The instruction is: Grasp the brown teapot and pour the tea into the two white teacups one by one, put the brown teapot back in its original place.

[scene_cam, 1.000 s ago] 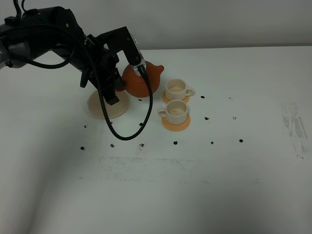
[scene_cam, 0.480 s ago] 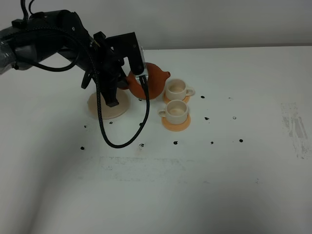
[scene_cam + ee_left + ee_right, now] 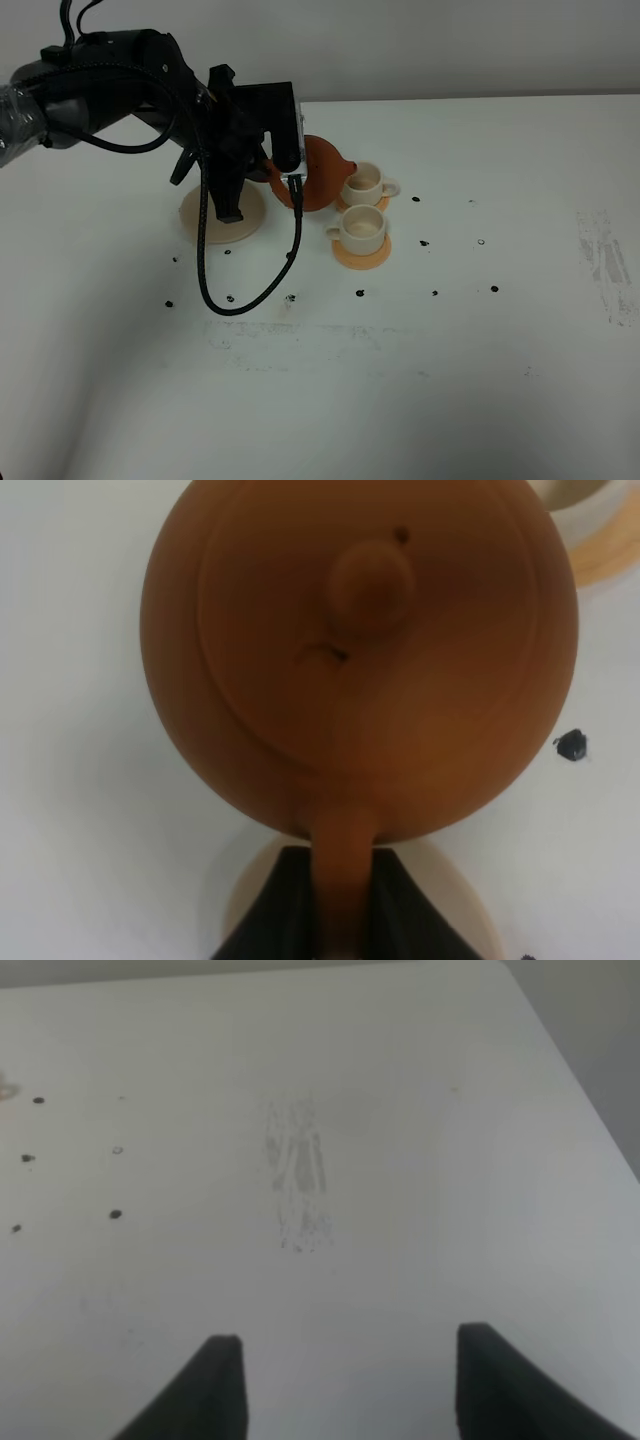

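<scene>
The brown teapot (image 3: 322, 176) hangs above the table, tilted with its spout over the rim of the far white teacup (image 3: 362, 183). My left gripper (image 3: 284, 178) is shut on the teapot's handle. In the left wrist view the teapot (image 3: 360, 650) fills the frame, with my left gripper (image 3: 340, 885) clamped on its handle. The near white teacup (image 3: 360, 229) stands just in front of the far one. The beige saucer (image 3: 222, 216) lies bare to the left, partly under my arm. My right gripper (image 3: 350, 1390) is open and empty over bare table.
Each cup stands on an orange coaster (image 3: 362, 254). Small black dots (image 3: 359, 293) mark the white table. A black cable (image 3: 240, 290) loops down from my left arm. A grey smudge (image 3: 298, 1175) lies on the table at the right.
My left gripper has carried the teapot to the right and tilted it further, bringing the spout up to the far teacup. The cups have not moved.
</scene>
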